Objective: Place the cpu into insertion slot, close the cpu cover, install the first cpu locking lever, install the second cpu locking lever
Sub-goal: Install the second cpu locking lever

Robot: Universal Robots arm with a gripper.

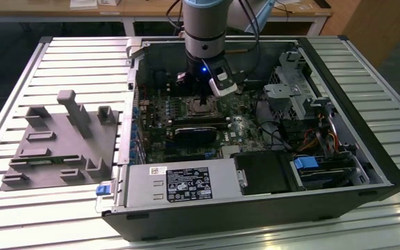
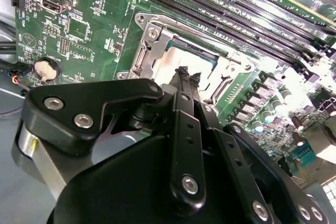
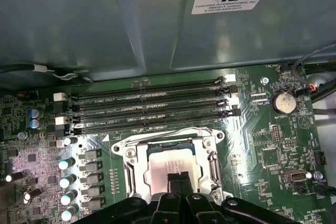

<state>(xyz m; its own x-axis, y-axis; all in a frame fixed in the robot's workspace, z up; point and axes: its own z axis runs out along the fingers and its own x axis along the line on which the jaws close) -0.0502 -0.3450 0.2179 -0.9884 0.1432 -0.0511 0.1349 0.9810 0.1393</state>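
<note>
Because the cpu (image 3: 169,162) already lies seated in the insertion slot (image 3: 210,169) with the cpu cover (image 3: 131,167) closed down around it, you see the gripper (image 3: 179,179) poised with fingers pressed together, grasping nothing, directly over the chip's metal top.

Slatted metal table (image 1: 40,62), perhaps wooden desk (image 1: 151,8) behind

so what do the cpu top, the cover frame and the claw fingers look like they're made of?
cpu: pale silver-grey top with a dull sheen, looks like matte metal.
cpu cover: bright silver frame with glints and screw heads, likely stamped plated steel.
claw fingers: flat black links with silver rivets, matte; painted metal or hard plastic, can't tell which.
</note>
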